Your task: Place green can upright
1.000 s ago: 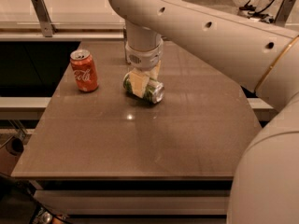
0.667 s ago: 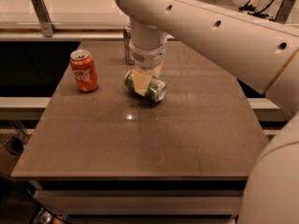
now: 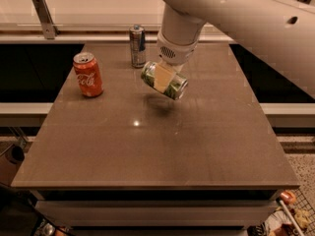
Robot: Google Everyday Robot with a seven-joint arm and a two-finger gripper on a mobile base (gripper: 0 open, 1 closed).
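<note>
It looks like an office break area or a robot test room. A plain brown table (image 3: 147, 151) carries drink cans, a pale counter (image 3: 98, 4) runs along the far side with a metal bracket (image 3: 44, 16) at far left, and speckled floor (image 3: 305, 176) shows at near right. The gripper (image 3: 163, 78) hangs over the table's far middle, clamped on the green can (image 3: 176, 87).

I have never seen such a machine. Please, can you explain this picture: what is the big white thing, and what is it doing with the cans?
The big white shape is a robot arm. One camera looks down on a brown table; where it is mounted I cannot tell. At the arm's end, the gripper is shut on the green can, held on its side, apparently above the table. A red Coca-Cola can and a slim silver-blue can stand upright nearby.
</note>
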